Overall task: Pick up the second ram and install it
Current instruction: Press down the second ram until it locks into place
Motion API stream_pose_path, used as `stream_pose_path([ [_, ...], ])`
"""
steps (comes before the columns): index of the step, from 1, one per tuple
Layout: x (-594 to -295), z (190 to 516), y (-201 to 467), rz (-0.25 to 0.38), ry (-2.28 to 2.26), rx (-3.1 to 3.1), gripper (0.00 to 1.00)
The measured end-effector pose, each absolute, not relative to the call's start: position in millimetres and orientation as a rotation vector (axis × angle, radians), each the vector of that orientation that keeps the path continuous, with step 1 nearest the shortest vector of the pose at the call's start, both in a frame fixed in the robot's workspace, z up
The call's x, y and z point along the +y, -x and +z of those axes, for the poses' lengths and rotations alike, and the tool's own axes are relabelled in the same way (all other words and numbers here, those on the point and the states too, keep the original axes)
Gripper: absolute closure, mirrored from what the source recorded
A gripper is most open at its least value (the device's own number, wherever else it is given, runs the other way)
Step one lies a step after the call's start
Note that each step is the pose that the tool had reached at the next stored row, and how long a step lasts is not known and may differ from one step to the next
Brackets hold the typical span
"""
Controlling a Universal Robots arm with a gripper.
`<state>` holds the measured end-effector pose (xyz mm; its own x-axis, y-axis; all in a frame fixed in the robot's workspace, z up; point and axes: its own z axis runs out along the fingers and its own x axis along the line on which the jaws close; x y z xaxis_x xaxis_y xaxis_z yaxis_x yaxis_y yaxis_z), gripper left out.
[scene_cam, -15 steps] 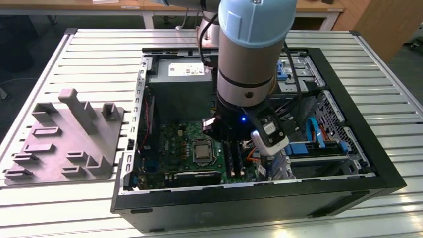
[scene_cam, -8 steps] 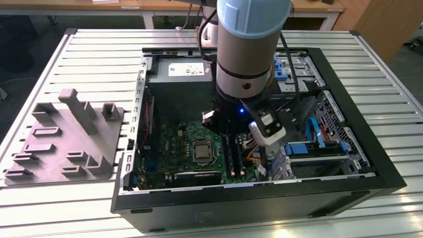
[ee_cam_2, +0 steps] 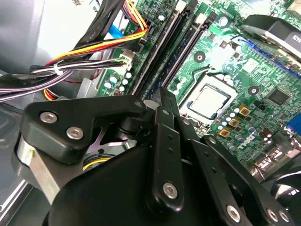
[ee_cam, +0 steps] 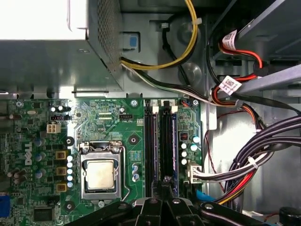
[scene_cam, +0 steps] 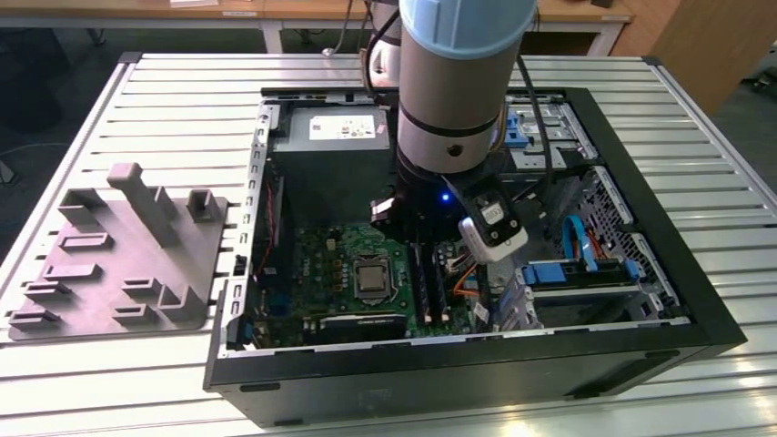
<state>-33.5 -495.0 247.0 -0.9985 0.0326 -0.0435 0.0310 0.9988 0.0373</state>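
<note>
Closed black gripper (ee_cam: 165,182) fingers meet over the near end of the second ram (ee_cam: 166,141), which stands in one of two slots – not pinching it; whether pressing, I cannot tell. It looks light, stiff and fragile (best held by its edges, not its chips). Beyond – one processor (ee_cam: 100,173).

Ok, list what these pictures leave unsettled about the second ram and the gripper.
- Gripper: in the second wrist view its own black linkage covers the fingertips, so whether they press on the ram is unclear; the first wrist view's edge cuts it off.
- Second ram: a dark strip stands in the slots beside the CPU socket; full seating and latch state cannot be told.
- Exterior view: the arm hides the gripper and the upper slot ends inside the computer case.
</note>
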Motion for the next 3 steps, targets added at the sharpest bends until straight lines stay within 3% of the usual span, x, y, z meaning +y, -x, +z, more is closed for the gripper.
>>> stream_pose_path([
  [3,-495.0,247.0,33.5,0.057,-0.049,3.096,0.90],
])
